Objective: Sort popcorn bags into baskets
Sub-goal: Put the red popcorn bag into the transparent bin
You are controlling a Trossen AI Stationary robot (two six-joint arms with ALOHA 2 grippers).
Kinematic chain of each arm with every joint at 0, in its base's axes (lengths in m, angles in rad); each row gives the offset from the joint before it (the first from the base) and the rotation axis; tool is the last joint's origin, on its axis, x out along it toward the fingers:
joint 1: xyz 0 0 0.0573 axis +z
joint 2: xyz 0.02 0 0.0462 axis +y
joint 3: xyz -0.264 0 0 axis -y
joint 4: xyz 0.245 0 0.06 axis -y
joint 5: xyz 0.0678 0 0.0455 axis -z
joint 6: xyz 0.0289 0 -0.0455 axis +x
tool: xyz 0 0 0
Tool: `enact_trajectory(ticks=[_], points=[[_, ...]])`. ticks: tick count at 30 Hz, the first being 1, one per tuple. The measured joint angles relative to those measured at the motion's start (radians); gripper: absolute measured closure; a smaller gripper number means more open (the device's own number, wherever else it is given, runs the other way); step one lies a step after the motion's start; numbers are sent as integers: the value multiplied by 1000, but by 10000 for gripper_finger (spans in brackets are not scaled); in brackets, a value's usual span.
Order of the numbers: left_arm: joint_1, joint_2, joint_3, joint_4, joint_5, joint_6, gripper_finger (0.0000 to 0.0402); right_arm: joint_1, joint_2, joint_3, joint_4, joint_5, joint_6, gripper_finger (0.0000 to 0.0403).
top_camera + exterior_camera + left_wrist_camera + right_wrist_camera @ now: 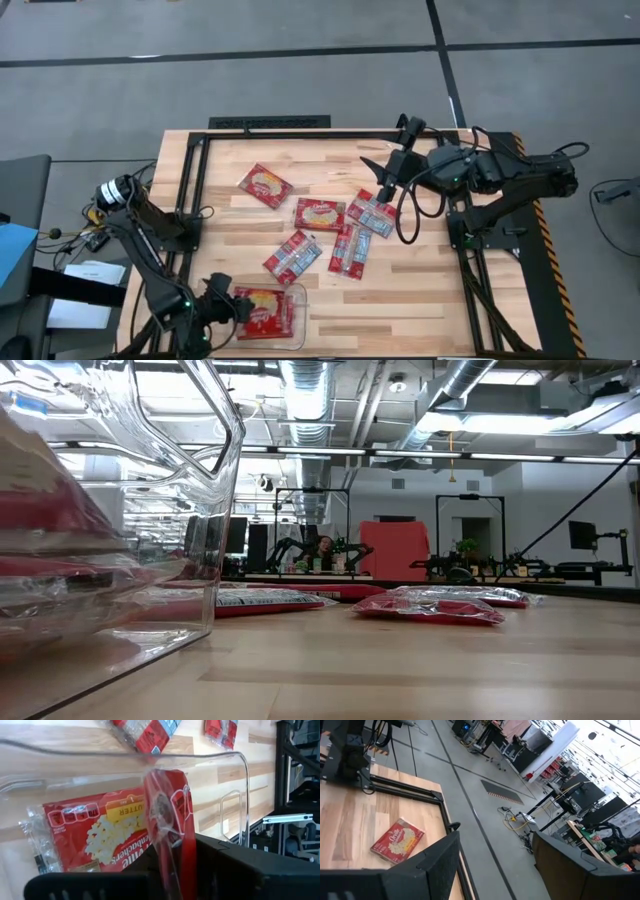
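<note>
A clear plastic basket [297, 318] stands near the table's front edge, left of centre, and fills the left of the low view [205, 510]. One red popcorn bag [90, 837] lies flat inside it, popcorn picture up. My left gripper [228, 303] reaches over the basket's left end, shut on a second red bag [167, 815] that stands edge-on over the first. Several more bags lie flat on the wood: [265, 185], [318, 213], [372, 212], [292, 256], [350, 250]. My right gripper [384, 188] hangs open, high over the table's far right part. My left gripper pinches the red bag's lower part [174, 862] between its two fingers. They come slanting down from the table's left side. The bag stands edge-on and slightly tilted above the fingers, inside the basket's outline, over the flat bag; whether it touches that bag I cannot tell.
A black metal frame [195, 175] runs along the table's left, far and right sides. The low view shows bags [430, 605] lying on the wood beyond the basket. The right wrist view shows the far-left bag [397, 841] and the floor past the table's far edge.
</note>
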Motion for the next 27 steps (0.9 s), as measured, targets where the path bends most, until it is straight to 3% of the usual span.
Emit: enact_trajectory(ticks=[6, 19, 27], points=[[0, 0, 0, 0, 12, 20, 330, 0, 0, 0, -1, 0, 0, 128], [-12, -66, 0, -41, 66, 21, 140, 0, 0, 0, -4, 0, 1, 128], [-43, -174, 0, -98, 117, -12, 115, 1, 0, 0, -16, -1, 3, 128]])
